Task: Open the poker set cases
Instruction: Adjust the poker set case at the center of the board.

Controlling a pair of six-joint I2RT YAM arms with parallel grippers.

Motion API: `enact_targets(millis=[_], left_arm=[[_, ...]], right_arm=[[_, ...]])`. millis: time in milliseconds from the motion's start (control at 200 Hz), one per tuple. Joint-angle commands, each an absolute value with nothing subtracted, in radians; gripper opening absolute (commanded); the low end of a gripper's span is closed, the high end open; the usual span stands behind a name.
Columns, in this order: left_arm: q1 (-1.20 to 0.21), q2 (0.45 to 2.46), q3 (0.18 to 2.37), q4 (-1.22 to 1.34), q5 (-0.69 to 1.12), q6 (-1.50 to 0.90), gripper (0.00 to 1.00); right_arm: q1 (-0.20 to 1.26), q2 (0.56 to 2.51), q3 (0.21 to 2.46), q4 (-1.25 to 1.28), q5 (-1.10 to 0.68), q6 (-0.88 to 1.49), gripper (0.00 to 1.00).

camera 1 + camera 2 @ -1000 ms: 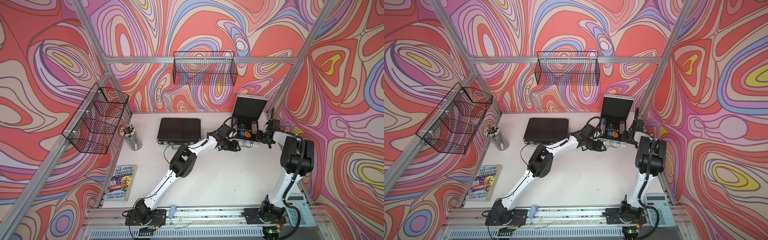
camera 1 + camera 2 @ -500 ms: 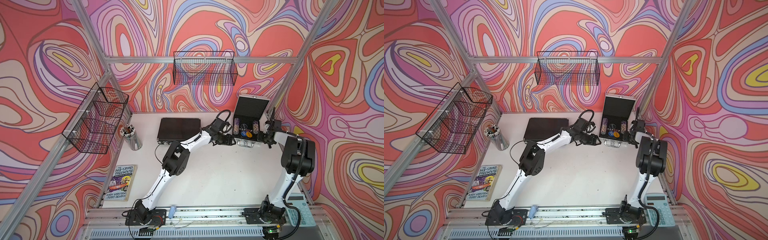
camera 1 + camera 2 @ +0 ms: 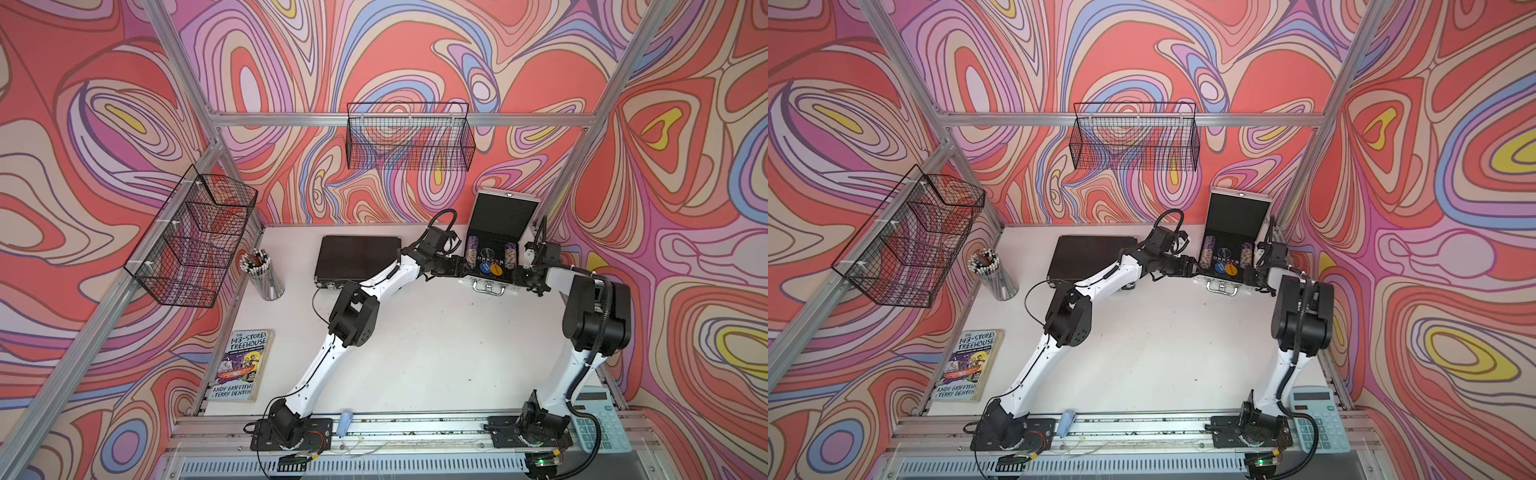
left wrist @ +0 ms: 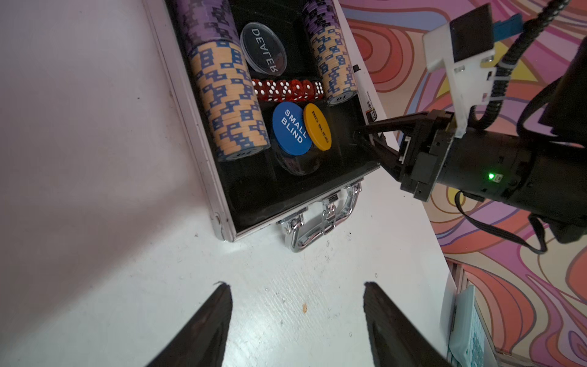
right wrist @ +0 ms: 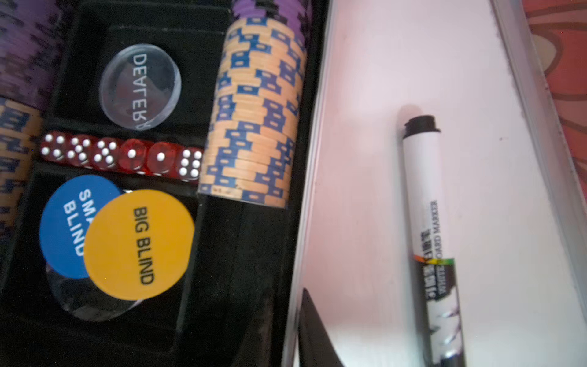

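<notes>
1. Jaws of the left gripper [image 4: 295, 284] stand apart with nothing between them, above bare table [image 4: 95, 222] just beside the front left corner of the silver case [image 4: 203, 159].
2. The right gripper [image 4: 358, 131] is pinched onto that case's right side wall.
3. The silver case sits at the back right of the table, lid [image 3: 505, 216] raised upright, showing chips [image 4: 232, 101], dice [image 4: 286, 89] and blind discs [image 4: 290, 133].
4. The black case [image 3: 357, 257] lies flat and closed just to its left.
5. A whiteboard marker [image 5: 428, 222] lies beside the silver case. A book [image 3: 243, 365] lies well apart.
</notes>
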State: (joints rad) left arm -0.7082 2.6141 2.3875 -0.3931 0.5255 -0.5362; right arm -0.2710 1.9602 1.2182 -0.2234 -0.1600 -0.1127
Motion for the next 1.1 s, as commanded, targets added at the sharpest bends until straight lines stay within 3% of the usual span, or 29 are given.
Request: enact_targets(millis=[0, 325, 506, 696, 766, 861, 1012, 1097], left_arm=[[-0.710, 2.668, 2.427, -0.389, 0.544, -0.568, 0.69], [-0.713, 2.705, 2.448, -0.364, 0.526, -0.577, 0.69], [-0.705, 2.664, 2.443, -0.364, 0.464, -0.531, 0.73], [-0.680, 2.685, 2.444, -0.310, 0.480, -0.564, 0.76], [-0.678, 2.691, 2.445, -0.303, 0.488, -0.566, 0.76], [-0.677, 2.677, 2.438, -0.309, 0.489, -0.550, 0.76], [-0.653, 2.634, 2.383, -0.289, 0.493, -0.533, 0.76], [-0.632, 2.606, 2.343, -0.274, 0.500, -0.531, 0.76]], right_arm=[[-0.230, 1.936, 1.189, -0.230, -0.206, -0.181, 0.16], [-0.228, 1.933, 1.178, -0.215, -0.160, -0.168, 0.20], [-0.228, 1.937, 1.168, -0.215, -0.028, -0.108, 0.24], [-0.228, 1.893, 1.125, -0.196, 0.012, 0.008, 0.43], [-0.228, 1.888, 1.113, -0.184, -0.010, 0.017, 0.45], [-0.227, 1.900, 1.122, -0.193, -0.063, 0.026, 0.38], [-0.208, 1.898, 1.096, -0.167, -0.110, 0.036, 0.15], [-0.180, 1.895, 1.080, -0.165, -0.104, 0.026, 0.06]])
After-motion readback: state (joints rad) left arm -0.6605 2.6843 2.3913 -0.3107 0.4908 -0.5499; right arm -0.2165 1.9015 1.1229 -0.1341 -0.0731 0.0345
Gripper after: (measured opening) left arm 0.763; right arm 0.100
